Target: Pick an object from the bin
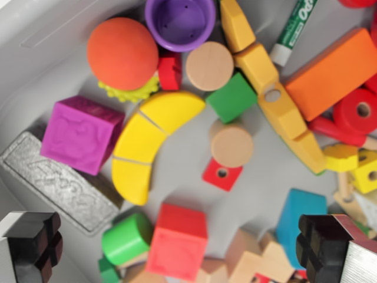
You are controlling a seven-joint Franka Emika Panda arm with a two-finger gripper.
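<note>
Bin (35, 35): two wooden cylinders (210, 66), one orange ball (122, 53); gripper (182, 250) fingers apart, empty.

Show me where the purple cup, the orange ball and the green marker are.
purple cup (179, 20), wrist view, inside bottom.
orange ball (122, 53), wrist view, middle of its top.
green marker (296, 26), wrist view, green barrel.

Your black, blocky two-fingered metal gripper (177, 250) points straight down, and you see it only at the bottom of the wrist view. One black finger pad (35, 244) sits in the wrist view's left corner, the other in the right corner. The jaws stand wide apart, with nothing clamped between them.
</note>
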